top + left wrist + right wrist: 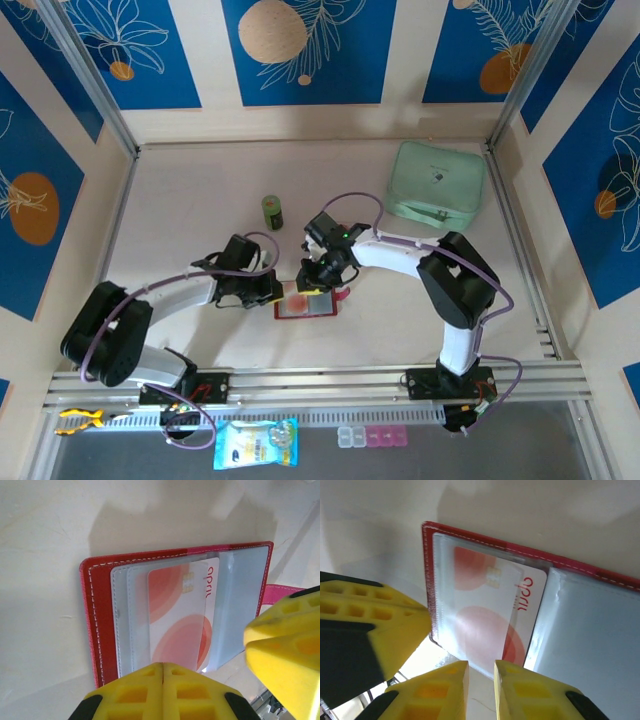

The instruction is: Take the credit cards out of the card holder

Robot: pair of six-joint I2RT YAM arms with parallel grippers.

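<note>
From the overhead camera I see the card holder [306, 312] lying open on the table [190, 190], in the near half and roughly midway between the two bases. Both arms bend inward over it, with the left gripper [270, 290] at its left edge and the right gripper [322, 273] over its middle, near the far edge. A pale orange patch of the credit cards [298, 298] shows inside it. A small green can [272, 211] stands farther back, and a mint-green pouch [437, 183] lies at the far right, well apart. On my left wrist feed the holder is spread flat, its red cover stitched in white and greyish clear sleeves on top. A white card with red circles sits in a sleeve; I cannot tell how many are stacked there. The left gripper's fingers [140, 692] are pinching the thin edge of the holder. On the right wrist feed the same card lies under its sleeve. The right jaws stand slightly apart with bare table in the gap, their tips just short of the card's edge.
</note>
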